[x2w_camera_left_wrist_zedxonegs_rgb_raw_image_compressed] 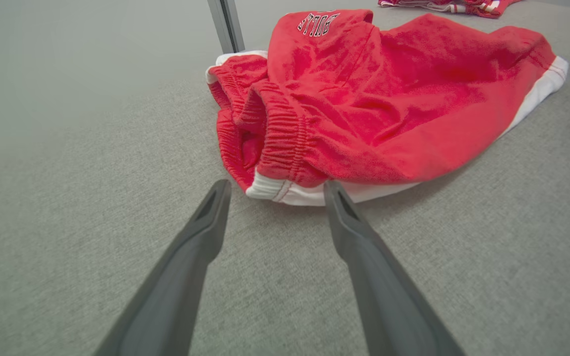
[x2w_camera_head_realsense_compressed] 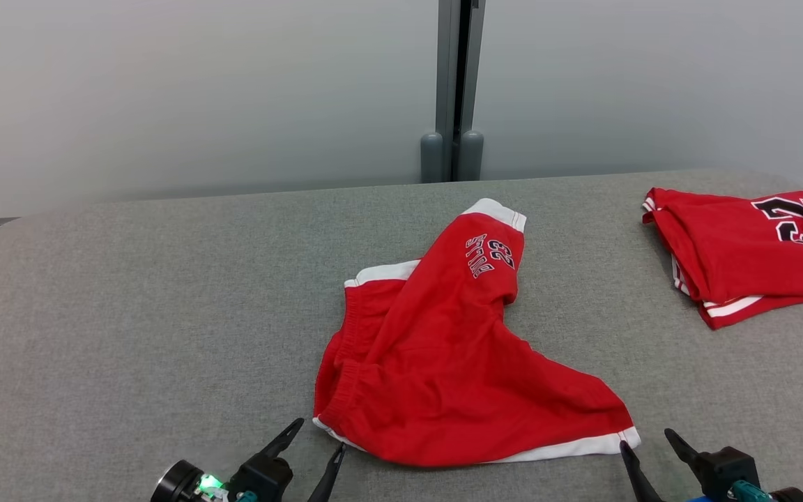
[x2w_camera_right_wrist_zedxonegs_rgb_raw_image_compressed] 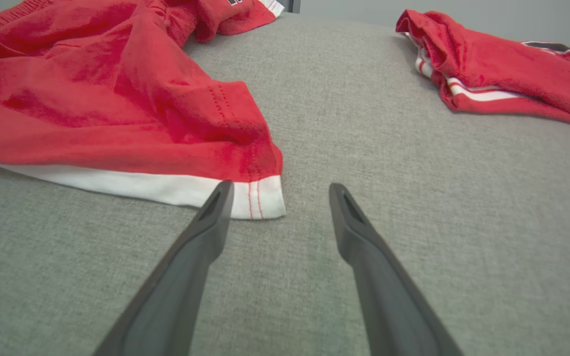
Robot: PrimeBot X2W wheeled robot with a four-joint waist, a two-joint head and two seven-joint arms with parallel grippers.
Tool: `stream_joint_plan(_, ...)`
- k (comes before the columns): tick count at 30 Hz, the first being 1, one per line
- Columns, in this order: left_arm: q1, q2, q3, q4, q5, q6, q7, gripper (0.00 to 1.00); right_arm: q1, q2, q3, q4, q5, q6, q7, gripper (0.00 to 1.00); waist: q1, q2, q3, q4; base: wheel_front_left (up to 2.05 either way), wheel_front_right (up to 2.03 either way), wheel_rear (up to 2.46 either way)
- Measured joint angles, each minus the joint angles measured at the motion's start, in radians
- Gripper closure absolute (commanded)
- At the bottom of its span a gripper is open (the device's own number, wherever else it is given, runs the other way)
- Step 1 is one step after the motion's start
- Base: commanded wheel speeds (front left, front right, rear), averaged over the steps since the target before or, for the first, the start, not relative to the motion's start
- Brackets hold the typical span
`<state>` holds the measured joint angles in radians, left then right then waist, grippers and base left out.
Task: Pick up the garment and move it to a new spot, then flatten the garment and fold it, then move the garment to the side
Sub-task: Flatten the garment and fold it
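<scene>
Shorts of bright red, soft nappy cloth lie crumpled near the middle of the grey table, towards its near edge, gripped by nothing. Their surface looks fuzzy like fleece or terry, thrown into loose rounded folds. The gathered elastic waistband bunches in tight ribs on the robot's left side of the heap. One leg stretches away to the far side and bears black-and-white lettering, "BULLS" with a 23, above a broad white hem band. The other leg fans out to the robot's right and ends in a white band sewn with fine red stitching. The table is covered in a coarse woven fabric with a rounded corner. The left gripper sits low just in front of the waistband end, its long dark tapered fingers spread wide, the white edge lying just beyond their tips. The right gripper has its fingers equally splayed at the white hem corner. One tip overlaps that corner in the right wrist view, though contact cannot be told. Well apart at the far right lies a folded red jersey with white striped trim and a black number.
</scene>
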<state>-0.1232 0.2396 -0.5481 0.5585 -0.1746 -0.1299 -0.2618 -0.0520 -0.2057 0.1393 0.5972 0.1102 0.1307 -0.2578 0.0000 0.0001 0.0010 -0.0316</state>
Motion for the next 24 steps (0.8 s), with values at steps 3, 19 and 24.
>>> stream_joint_plan(3,-0.037,0.013,-0.066,0.030,-0.025,0.000,0.000,0.00,-0.032,-0.011,0.035,0.050,0.019,0.000,-0.001,0.00,0.0000,0.0000,0.009,-0.002,0.00,0.00,0.00)
stream_joint_plan(19,-0.209,0.053,-0.293,0.131,-0.118,0.000,0.000,0.00,-0.145,-0.046,0.224,0.114,0.097,0.000,-0.004,0.00,0.0000,0.0000,0.057,-0.011,0.00,0.00,0.00)
stream_joint_plan(24,-0.241,0.057,-0.379,0.150,-0.150,0.000,0.000,0.00,-0.152,-0.058,0.270,0.128,0.131,0.000,-0.004,0.00,0.0000,0.0000,0.065,-0.015,0.00,0.00,0.00)
